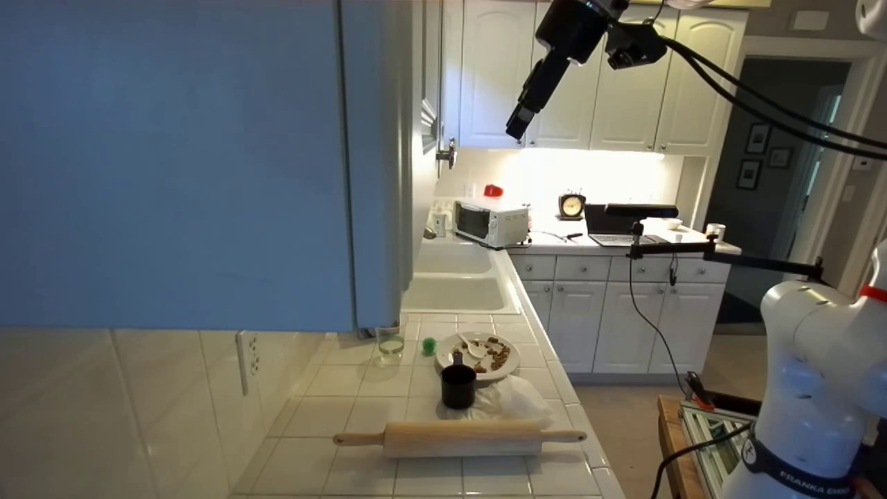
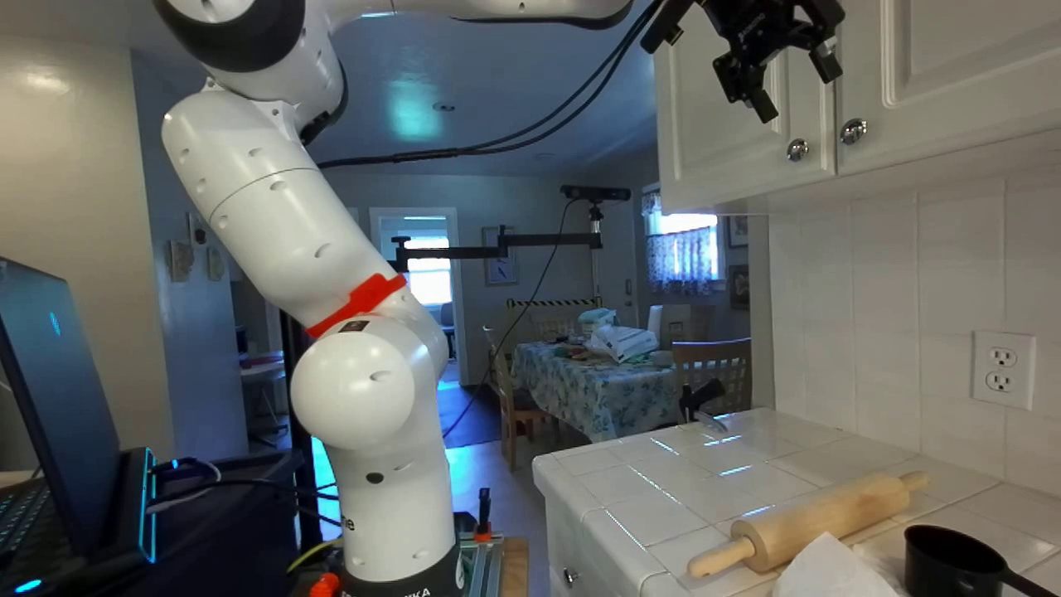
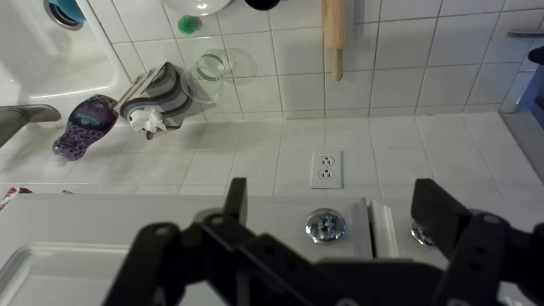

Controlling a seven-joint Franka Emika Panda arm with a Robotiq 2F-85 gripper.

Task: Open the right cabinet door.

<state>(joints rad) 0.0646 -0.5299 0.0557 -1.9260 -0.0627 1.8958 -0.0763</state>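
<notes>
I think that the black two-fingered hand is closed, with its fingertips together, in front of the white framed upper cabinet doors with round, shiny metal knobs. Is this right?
Not entirely: the black two-fingered hand is open, with its fingertips apart; the wrist view shows this. It is indeed in front of the white framed upper cabinet doors with round, shiny metal knobs.

In an exterior view the top edge cuts off the right door (image 2: pixel 978 50) and left door (image 2: pixel 729 166). In the wrist view the blurred gripper (image 3: pixel 330 194) hides part of the left door's knob (image 3: pixel 420 236), and the top edge cuts the rolling pin (image 3: pixel 335 29), plate (image 3: pixel 197 5) and cup (image 3: pixel 262 3). The far clock (image 1: pixel 572 206) is too small to read.
</notes>
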